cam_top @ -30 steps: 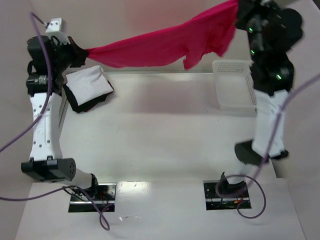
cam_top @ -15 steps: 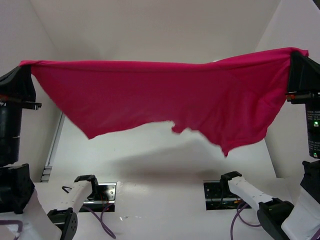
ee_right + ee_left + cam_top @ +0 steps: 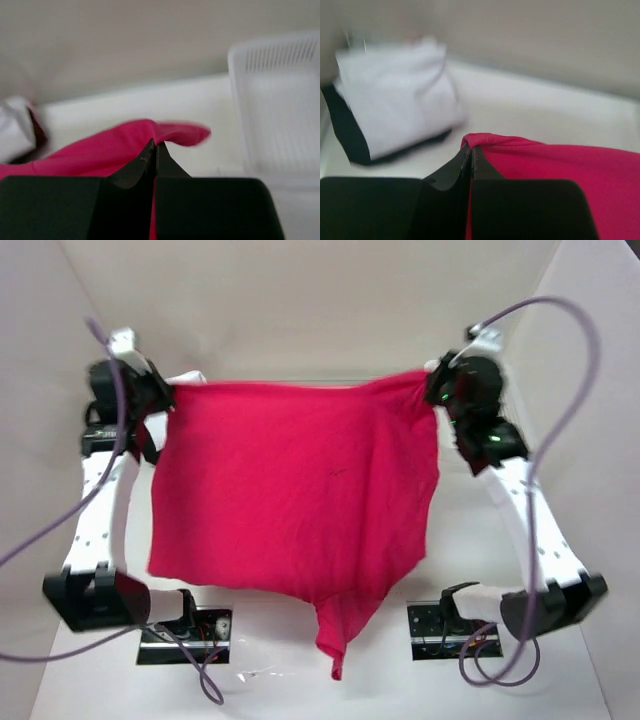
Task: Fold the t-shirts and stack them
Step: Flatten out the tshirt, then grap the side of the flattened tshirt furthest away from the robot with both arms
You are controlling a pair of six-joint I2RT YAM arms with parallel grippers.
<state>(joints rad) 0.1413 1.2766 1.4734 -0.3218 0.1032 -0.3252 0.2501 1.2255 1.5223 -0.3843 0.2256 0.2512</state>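
You have the red t-shirt (image 3: 290,490) pinched at its two upper corners. The left gripper (image 3: 165,395) is clamped on one and the right gripper (image 3: 432,385) on the other, both sets of jaws closed tight on the cloth. The shirt hangs spread between them over the middle of the bench (image 3: 270,640); whether its lower hem touches the bench, I cannot tell. To lay it well, I'd bring both hands down together and level, holding the top edge taut, so the body lands flat. Mind the loose flap (image 3: 340,640) trailing toward the near edge, which looks likely to bunch underneath. Room is tight at the far corners. The white t-shirt (image 3: 395,105), folded on the black t-shirt (image 3: 345,135), lies just beyond the left gripper toward the far left corner. The basket (image 3: 280,100) stands beyond the right gripper toward the far right. Your open room is the bench's middle.
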